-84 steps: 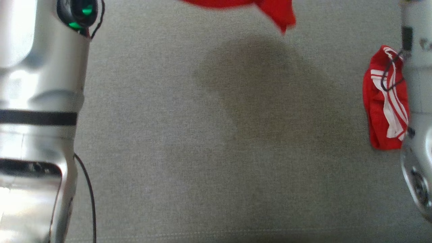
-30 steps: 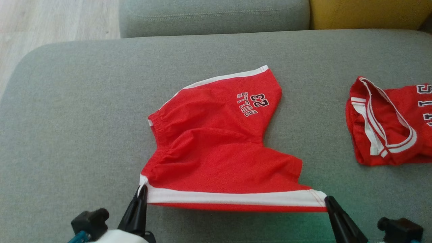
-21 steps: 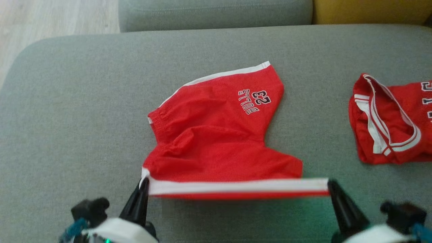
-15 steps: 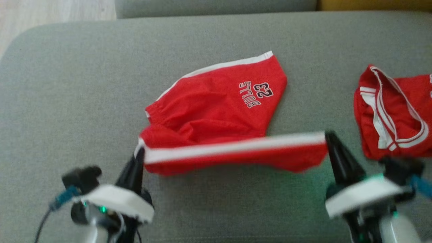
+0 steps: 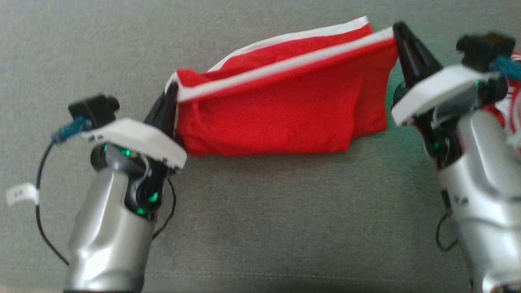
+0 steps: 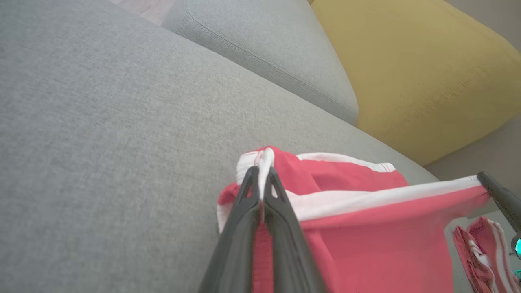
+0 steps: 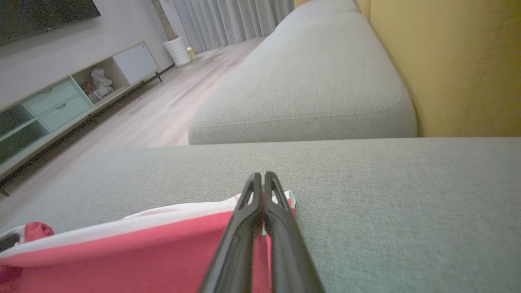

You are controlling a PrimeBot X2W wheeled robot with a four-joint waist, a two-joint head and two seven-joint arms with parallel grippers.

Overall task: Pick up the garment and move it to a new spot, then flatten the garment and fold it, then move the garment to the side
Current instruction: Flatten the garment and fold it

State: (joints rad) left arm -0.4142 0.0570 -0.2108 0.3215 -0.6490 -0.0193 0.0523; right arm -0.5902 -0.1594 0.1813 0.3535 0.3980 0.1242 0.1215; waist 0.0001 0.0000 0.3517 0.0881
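The garment (image 5: 281, 110) is a pair of red shorts with white trim, folded over on itself on the grey sofa seat (image 5: 260, 228). My left gripper (image 5: 174, 86) is shut on the left end of its white hem, seen close up in the left wrist view with the gripper (image 6: 262, 171) pinching the garment (image 6: 366, 240). My right gripper (image 5: 395, 27) is shut on the hem's right end, and the right wrist view shows that gripper (image 7: 260, 177) clamped on the garment (image 7: 142, 248). The hem stretches taut between the two, carried over the far leg of the shorts.
A second red piece of clothing with white stripes (image 5: 511, 101) lies at the right, partly behind my right arm. A yellow back cushion (image 6: 411, 69) and another grey seat cushion (image 7: 309, 85) lie beyond. Wooden floor (image 7: 154, 114) lies off the sofa's left end.
Both grippers have carried the white hem away from me, over the rest of the shorts, covering the printed leg. The head camera has tilted down, so the picture has shifted.
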